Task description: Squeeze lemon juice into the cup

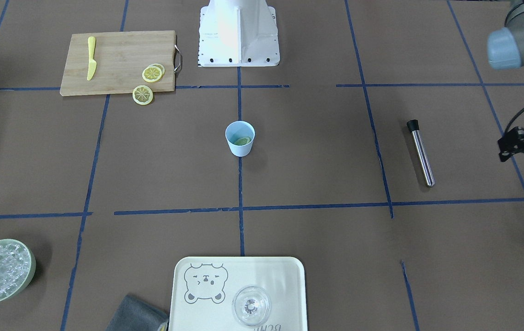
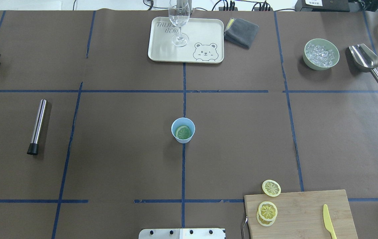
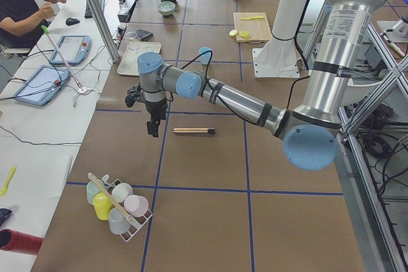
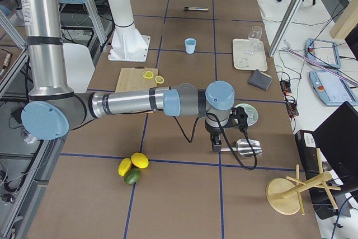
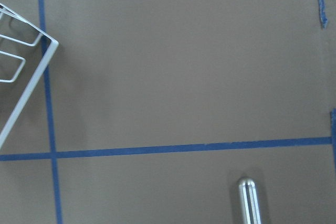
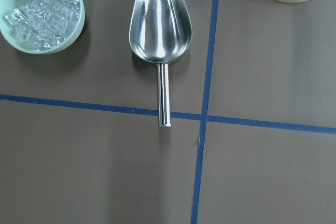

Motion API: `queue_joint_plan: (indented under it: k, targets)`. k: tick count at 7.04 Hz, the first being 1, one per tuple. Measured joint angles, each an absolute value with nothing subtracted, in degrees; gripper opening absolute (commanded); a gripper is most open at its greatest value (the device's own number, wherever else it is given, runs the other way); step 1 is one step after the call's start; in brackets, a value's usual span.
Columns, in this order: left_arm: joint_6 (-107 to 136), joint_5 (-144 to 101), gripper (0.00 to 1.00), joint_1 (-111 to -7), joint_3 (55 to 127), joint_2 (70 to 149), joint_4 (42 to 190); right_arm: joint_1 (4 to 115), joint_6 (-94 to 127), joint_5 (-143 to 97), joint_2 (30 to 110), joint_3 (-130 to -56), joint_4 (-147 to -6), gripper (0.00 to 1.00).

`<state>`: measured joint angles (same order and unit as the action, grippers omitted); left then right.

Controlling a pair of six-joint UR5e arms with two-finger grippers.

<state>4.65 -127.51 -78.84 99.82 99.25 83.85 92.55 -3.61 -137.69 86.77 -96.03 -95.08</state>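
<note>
The light-blue cup stands at the table's middle, with one lemon slice lying inside it; it also shows in the front view. Three more lemon slices lie near the wooden cutting board: one on the table and two stacked on the board. My left gripper hovers over the table's left end, far from the cup; only its edge shows in the front view, and the gripper is open. My right gripper hovers over the scoop at the right end; I cannot tell its state.
A steel muddler lies on the left. A tray with a clear glass, a grey cloth, a green bowl of ice and a metal scoop line the far side. A yellow knife lies on the board.
</note>
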Motion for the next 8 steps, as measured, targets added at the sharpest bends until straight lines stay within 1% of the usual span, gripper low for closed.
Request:
queue_joint_plan:
  k: [1, 3, 5, 8]
  targets:
    - [-2.8, -128.5, 1.00, -83.0, 99.5, 95.9, 84.0, 92.5, -3.6, -137.7, 87.2, -95.9, -95.2, 1.00]
    - [-9.5, -129.0, 1.00, -89.0, 99.4, 90.5, 84.4, 92.5, -1.9, -137.4, 88.9, -95.7, -95.1, 1.00]
    - [-10.5, -129.1, 1.00, -91.0, 98.1, 88.9, 84.8, 92.5, -1.2, -137.4, 90.0, -94.8, -94.9, 1.00]
    - [-10.5, -129.2, 1.00, -91.3, 97.5, 88.7, 84.9, 92.4, -1.2, -137.4, 90.1, -94.5, -94.8, 1.00]
